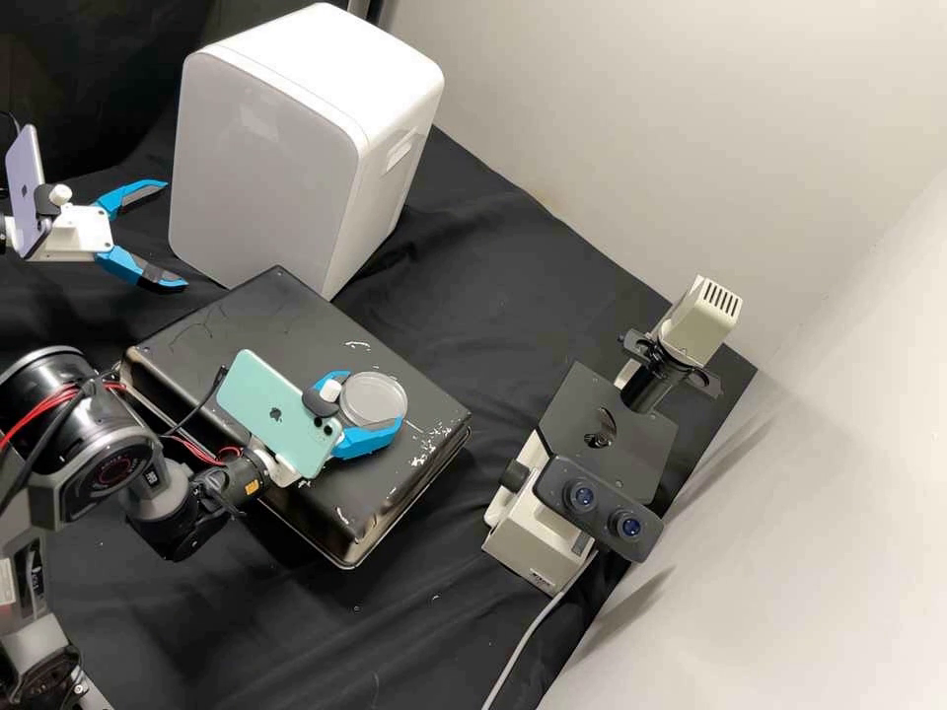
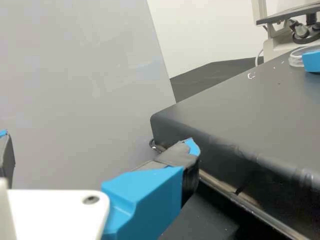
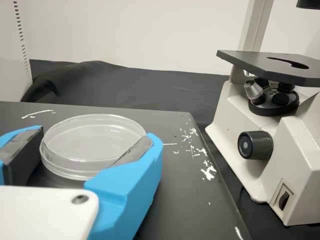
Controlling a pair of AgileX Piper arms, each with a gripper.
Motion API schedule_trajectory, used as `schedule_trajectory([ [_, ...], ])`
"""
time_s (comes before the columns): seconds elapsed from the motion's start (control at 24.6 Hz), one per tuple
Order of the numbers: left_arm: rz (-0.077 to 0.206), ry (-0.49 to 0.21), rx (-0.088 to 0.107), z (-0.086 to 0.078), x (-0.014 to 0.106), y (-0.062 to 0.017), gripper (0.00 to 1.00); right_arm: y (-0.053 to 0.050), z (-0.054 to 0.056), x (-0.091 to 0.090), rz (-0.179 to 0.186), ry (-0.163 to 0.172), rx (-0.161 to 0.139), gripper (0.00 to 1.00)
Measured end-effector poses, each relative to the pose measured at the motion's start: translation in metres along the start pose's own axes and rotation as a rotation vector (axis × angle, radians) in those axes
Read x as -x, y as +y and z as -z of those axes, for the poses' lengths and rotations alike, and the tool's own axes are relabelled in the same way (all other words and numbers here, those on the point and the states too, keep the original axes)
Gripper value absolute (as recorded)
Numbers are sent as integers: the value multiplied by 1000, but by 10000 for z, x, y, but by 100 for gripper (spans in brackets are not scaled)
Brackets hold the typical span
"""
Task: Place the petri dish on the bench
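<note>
A: Which step is judged to be in hand?
B: The grasp, it is believed. The petri dish [image 3: 90, 137] is seen lying flat on top of the black box [image 1: 296, 325], which is placed toward the left edge of the desk [image 1: 513, 266]. The dish is enclosed by the right end effector [image 1: 373, 402], and its rim appears to be pinched between the two blue fingers [image 3: 135, 165]. It is not yet lifted.
A: And the left end effector [image 1: 173, 234]?
B: It is held spread, with nothing in it, beside the white cabinet [image 1: 286, 148] toward the far left corner of the desk, well apart from the dish.
A: What is called for next?
B: The dish should be raised level, carried past the edge of the box, and lowered onto the bare cloth between the box and the microscope [image 1: 592, 473], which is stood by the right edge. Only then should the fingers be opened
</note>
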Motion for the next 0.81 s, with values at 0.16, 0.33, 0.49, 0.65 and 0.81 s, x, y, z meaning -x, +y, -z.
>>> schedule_trajectory([
  [0.16,0,0,0,0,0,0,100,2,2,0,-2,2,0,100],
  [0.33,0,0,0,0,0,0,100,2,2,0,-2,2,0,100],
  [0.49,0,0,0,0,0,0,100,1,2,0,-6,-3,-4,100],
  [0.65,0,0,0,0,0,0,100,3,-6,40,-48,-52,-16,100],
  [0.81,0,0,0,0,0,0,100,26,1,97,-71,-67,-29,100],
])
